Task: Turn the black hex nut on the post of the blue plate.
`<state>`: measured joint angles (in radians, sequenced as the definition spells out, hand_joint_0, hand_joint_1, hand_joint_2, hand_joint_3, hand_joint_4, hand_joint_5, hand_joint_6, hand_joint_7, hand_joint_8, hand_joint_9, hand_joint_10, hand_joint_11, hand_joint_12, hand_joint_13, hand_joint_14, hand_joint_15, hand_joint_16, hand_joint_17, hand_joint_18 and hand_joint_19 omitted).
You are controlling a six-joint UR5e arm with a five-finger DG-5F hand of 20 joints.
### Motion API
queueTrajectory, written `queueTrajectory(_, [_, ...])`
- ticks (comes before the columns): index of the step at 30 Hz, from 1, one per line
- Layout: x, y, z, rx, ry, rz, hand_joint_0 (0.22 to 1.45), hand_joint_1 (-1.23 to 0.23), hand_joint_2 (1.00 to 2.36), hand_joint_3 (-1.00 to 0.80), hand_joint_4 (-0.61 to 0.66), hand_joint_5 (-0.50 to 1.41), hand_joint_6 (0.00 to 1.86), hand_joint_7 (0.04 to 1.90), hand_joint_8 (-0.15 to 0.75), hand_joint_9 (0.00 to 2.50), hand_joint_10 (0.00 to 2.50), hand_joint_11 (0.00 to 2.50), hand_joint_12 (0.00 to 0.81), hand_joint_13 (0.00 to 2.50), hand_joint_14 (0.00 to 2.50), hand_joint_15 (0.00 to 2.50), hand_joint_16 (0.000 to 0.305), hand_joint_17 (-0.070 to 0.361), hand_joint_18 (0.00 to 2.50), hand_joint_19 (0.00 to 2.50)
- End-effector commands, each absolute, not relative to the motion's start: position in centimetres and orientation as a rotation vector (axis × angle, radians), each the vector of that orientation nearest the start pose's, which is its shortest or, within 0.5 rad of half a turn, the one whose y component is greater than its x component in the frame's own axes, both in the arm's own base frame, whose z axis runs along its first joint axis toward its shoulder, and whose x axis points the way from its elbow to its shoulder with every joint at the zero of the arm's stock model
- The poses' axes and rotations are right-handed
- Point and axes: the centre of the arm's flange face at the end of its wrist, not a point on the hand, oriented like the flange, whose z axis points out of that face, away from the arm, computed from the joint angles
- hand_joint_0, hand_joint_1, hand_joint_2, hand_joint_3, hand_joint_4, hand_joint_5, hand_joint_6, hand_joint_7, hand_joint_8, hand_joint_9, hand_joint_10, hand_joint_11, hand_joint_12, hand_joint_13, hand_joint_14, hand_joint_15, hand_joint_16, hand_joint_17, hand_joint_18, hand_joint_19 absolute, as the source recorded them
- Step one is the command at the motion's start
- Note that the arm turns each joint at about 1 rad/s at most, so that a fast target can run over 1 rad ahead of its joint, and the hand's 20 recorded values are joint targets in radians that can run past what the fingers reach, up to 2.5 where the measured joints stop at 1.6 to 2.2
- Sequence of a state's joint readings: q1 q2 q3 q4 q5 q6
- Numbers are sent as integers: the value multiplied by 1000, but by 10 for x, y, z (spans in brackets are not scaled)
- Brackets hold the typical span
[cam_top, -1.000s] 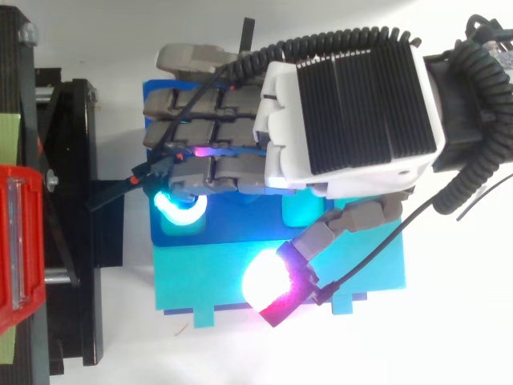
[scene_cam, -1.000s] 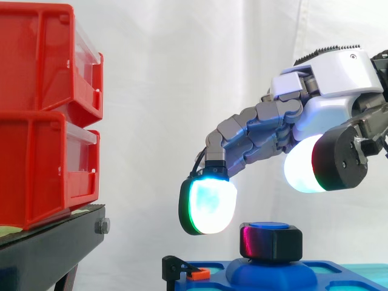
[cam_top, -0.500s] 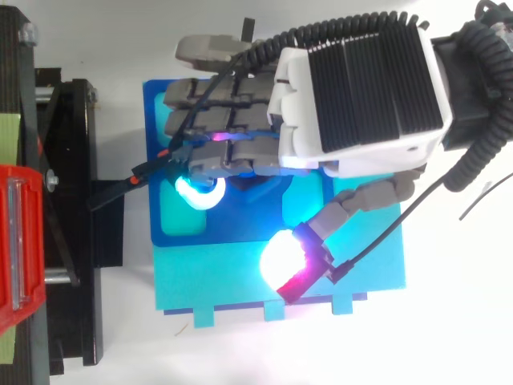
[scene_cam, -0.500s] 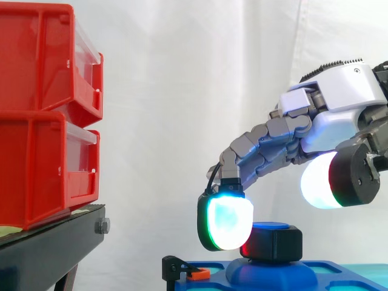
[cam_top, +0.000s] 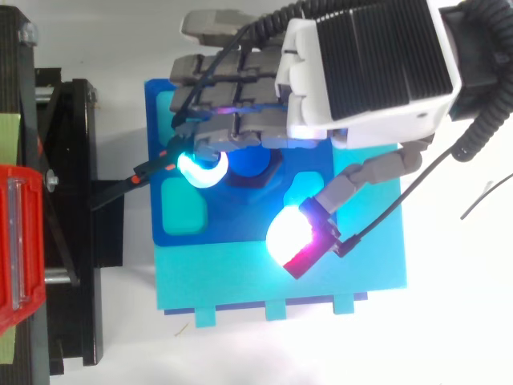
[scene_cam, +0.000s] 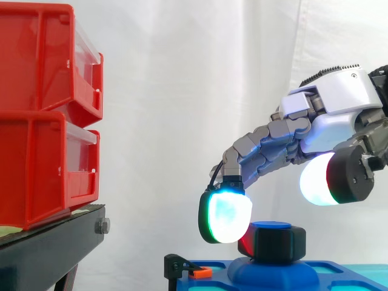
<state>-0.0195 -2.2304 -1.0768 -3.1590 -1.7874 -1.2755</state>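
The black hex nut (scene_cam: 280,242) sits on the blue post (cam_top: 248,165) in the middle of the blue plate (cam_top: 240,228). My hand (scene_cam: 339,103) hovers over it from the right, fingers gently bent and holding nothing. One glowing fingertip (scene_cam: 225,217) hangs just left of the nut at about its height, and I cannot tell if it touches. The thumb pad (scene_cam: 318,179) floats above and right of the nut, clear of it. From above, the fingers (cam_top: 232,104) cover the plate's far half, and the thumb pad (cam_top: 290,237) is on the near side of the nut.
Two stacked red bins (scene_cam: 42,115) stand on a black stand (scene_cam: 48,248) at the left. A small black clip with an orange piece (scene_cam: 185,270) sits at the plate's left edge. The plate rests on a cyan base (cam_top: 280,281).
My hand has shifted toward the far side of the plate, uncovering the nut in the top view. The fingertip came down and right, ending beside the nut.
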Motion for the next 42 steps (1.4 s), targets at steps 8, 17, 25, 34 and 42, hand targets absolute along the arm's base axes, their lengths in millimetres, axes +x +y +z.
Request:
queueTrajectory(8, [719,-149,320,93,1734,403,482,-479,1000,-500,299,-157,503,938,286,395,0,21,381,75,0,0,54,122,0,31])
queueTrajectory(17, [710,-178,321,91,1730,417,483,-479,1000,-500,298,-157,503,934,285,397,0,22,381,76,0,0,54,122,0,30])
queueTrajectory(25, [710,-184,325,85,1717,430,484,-480,1000,-500,297,-157,503,934,286,396,0,21,380,76,0,0,54,121,0,29])
queueTrajectory(34, [719,-173,358,77,1701,439,485,-481,1000,-500,297,-157,503,934,286,397,0,20,379,77,0,0,54,120,0,34])
queueTrajectory(42, [727,-148,350,92,1696,415,485,-481,1000,-500,296,-157,503,934,285,397,1,12,379,79,0,0,53,120,0,34])
